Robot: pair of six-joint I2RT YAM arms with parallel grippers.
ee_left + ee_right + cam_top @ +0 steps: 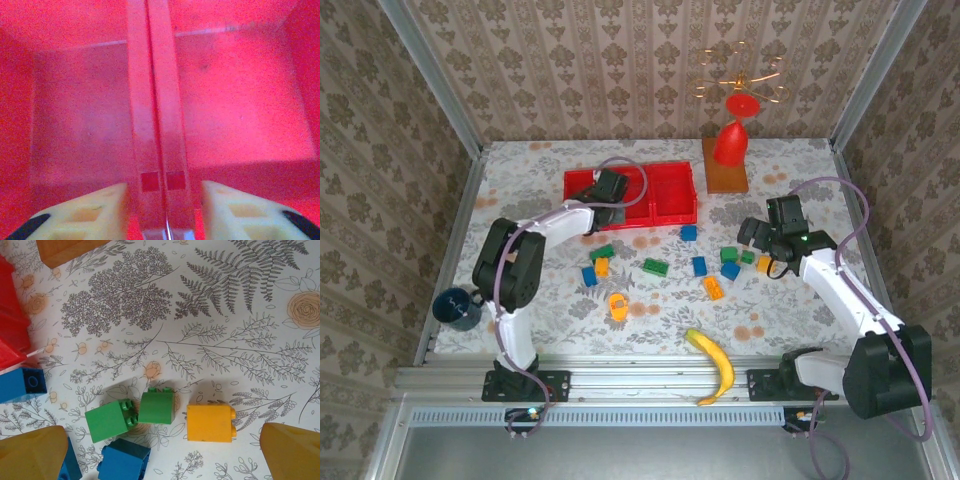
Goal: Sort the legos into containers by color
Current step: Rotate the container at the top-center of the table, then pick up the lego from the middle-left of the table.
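Left wrist: my left gripper [164, 194] has its jaws parted a little and holds nothing, one finger on each side of a divider wall [155, 125] of the red tray [240, 100]. No brick in sight there. My right gripper [162, 440] is wide open and empty, hovering over two touching green legos [110, 419], with a yellow lego [210, 422] just beside them and a blue lego [125, 460] close by.

Risks:
- If left goes lower, it clips the divider and shoves the tray.
- If right closes at this span, it takes both greens or knocks the yellow.

Count, top view: one tray with three compartments. Loose on the table [800, 310] are four blue, four green and four orange-yellow. One orange piece [618, 305] looks oddly shaped, so maybe three. One banana [715, 365].
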